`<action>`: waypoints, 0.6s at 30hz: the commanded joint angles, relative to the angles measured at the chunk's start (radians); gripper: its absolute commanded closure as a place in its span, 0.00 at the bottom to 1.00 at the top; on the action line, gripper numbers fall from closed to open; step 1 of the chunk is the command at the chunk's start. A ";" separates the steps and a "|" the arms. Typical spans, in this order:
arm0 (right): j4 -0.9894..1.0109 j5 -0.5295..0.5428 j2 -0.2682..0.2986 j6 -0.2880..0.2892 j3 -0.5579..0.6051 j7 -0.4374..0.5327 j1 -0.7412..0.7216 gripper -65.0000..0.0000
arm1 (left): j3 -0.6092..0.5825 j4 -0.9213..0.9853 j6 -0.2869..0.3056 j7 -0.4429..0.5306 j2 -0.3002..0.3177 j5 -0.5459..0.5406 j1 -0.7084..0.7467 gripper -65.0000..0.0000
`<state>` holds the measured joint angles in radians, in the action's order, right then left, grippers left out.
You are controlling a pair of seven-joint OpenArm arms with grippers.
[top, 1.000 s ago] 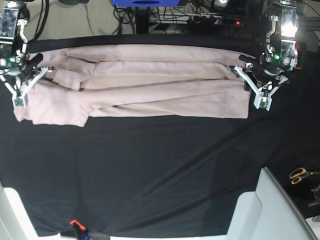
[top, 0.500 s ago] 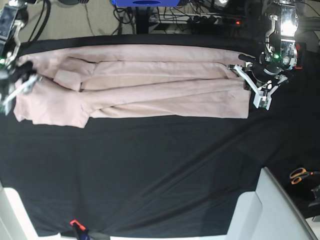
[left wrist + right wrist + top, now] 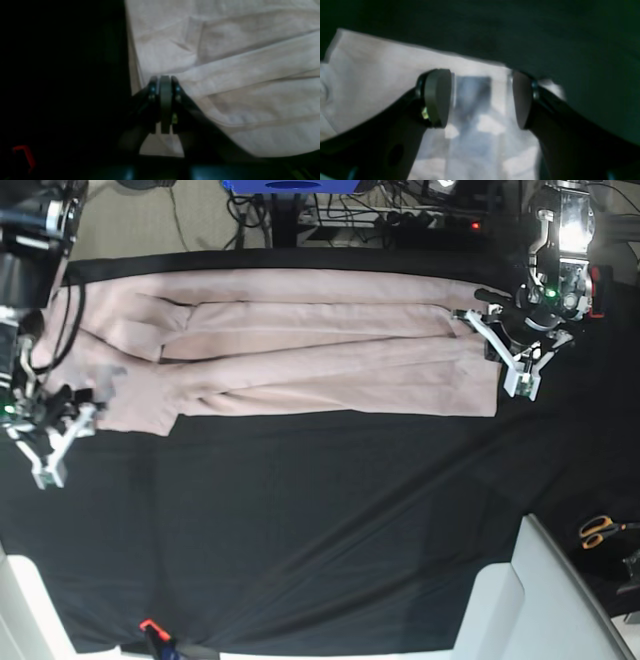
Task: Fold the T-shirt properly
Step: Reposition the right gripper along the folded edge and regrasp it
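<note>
The pale pink T-shirt (image 3: pixel 300 350) lies folded into a long band across the back of the black tablecloth (image 3: pixel 300 510). At its right end sits my left gripper (image 3: pixel 505 360), shut. In the left wrist view the left gripper (image 3: pixel 165 82) touches the T-shirt (image 3: pixel 237 75) at its edge; I cannot tell whether fabric is caught between the pads. My right gripper (image 3: pixel 60 440) hangs open off the shirt's front left corner. In the blurred right wrist view the right gripper (image 3: pixel 480 100) stands over the T-shirt (image 3: pixel 375 75) with nothing between its pads.
Orange-handled scissors (image 3: pixel 600 530) lie at the right edge. A white slanted panel (image 3: pixel 530 600) fills the front right corner. A small red clip (image 3: pixel 150 625) sits at the table's front edge. Cables and a blue stand (image 3: pixel 290 185) run behind the table.
My right gripper opened, let go of the shirt's left end and swung from the back left towards the front. The left gripper stayed at the right end.
</note>
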<state>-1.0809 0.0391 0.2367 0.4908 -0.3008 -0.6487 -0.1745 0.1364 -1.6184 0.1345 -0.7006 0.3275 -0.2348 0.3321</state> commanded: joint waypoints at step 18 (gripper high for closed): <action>0.215 -0.003 0.037 -0.001 0.001 0.122 -0.096 0.96 | 0.007 -0.015 -0.005 0.014 0.012 0.002 -0.009 1.00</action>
<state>-0.8490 0.0372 0.2569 0.4908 -0.2970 -0.5358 -0.2512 0.1368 -1.6180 0.1337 -0.7006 0.3275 -0.2352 0.3298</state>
